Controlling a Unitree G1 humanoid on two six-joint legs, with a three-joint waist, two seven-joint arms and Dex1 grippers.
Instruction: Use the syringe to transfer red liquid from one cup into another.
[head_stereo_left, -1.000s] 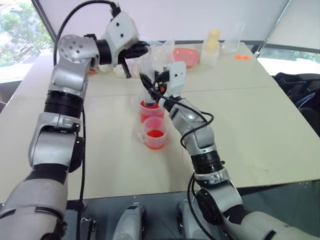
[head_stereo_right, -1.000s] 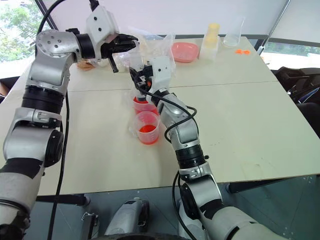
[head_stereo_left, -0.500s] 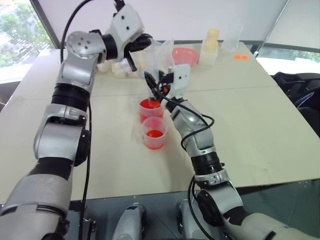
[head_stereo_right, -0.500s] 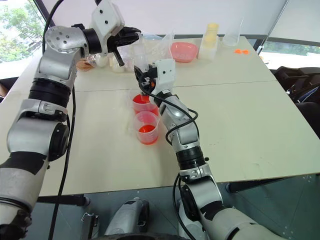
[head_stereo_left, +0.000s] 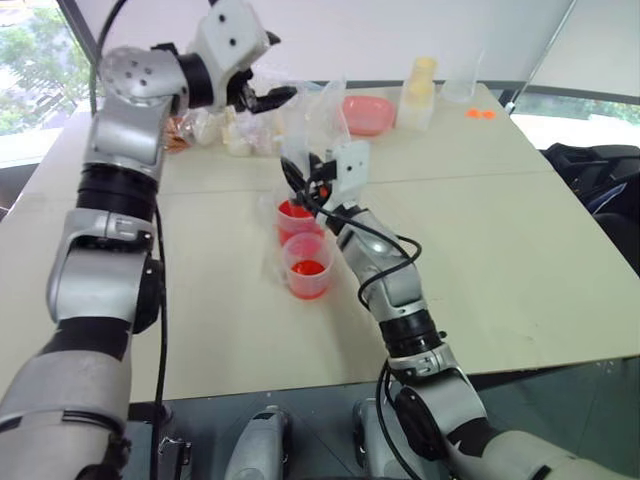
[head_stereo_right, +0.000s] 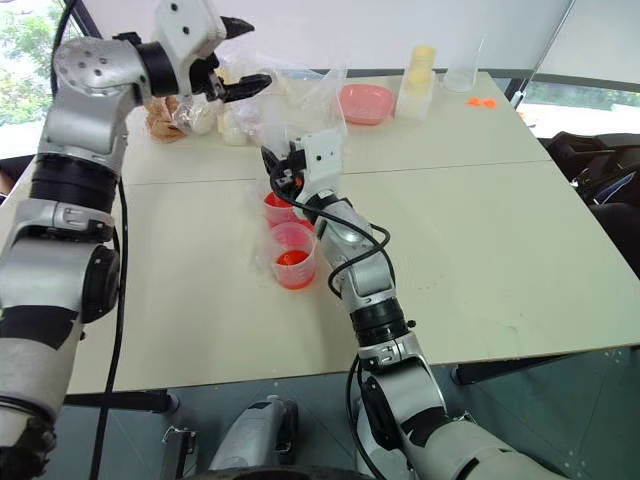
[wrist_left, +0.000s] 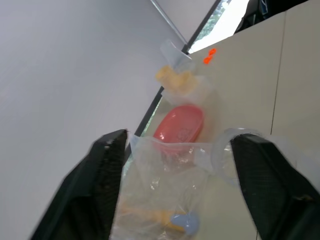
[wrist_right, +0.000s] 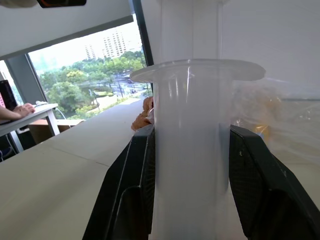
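1. holding the syringe (wrist_right: 187, 150) upright by its barrel, the right gripper (head_stereo_left: 300, 180) is seen clamped shut on it above the taller cup (head_stereo_left: 300, 218); in the right wrist view both black fingers (wrist_right: 135, 190) are pressed against the clear barrel just under its flange.
2. the left gripper (head_stereo_right: 243, 55) is raised at 11 o'clock from the cups, near the plunger end, with its jaws spread wide and nothing between them; in the left wrist view a clear plastic bag (wrist_left: 165, 195) and a pink bowl (wrist_left: 179, 125) are seen past the 2 fingers.
3. the taller cup, holding red liquid (head_stereo_left: 296, 209), stands near the middle of the table (head_stereo_left: 500, 230); the shorter cup (head_stereo_left: 309, 267) is set touching or just beside it at 6 o'clock, and red liquid is seen in its bottom too.
4. the syringe tip appears to be lowered into or just over the taller cup; contact with the liquid cannot be told.
5. the step in hand is judged to be the draw from the taller cup, or the moment just after plunger work, since the plunger is left free.
6. whether the barrel is loaded cannot be read, so the next move is judged either way: if empty, the plunger must be gripped and pulled; if full, the syringe must be carried level to the shorter cup at 6 o'clock without knocking either rim.
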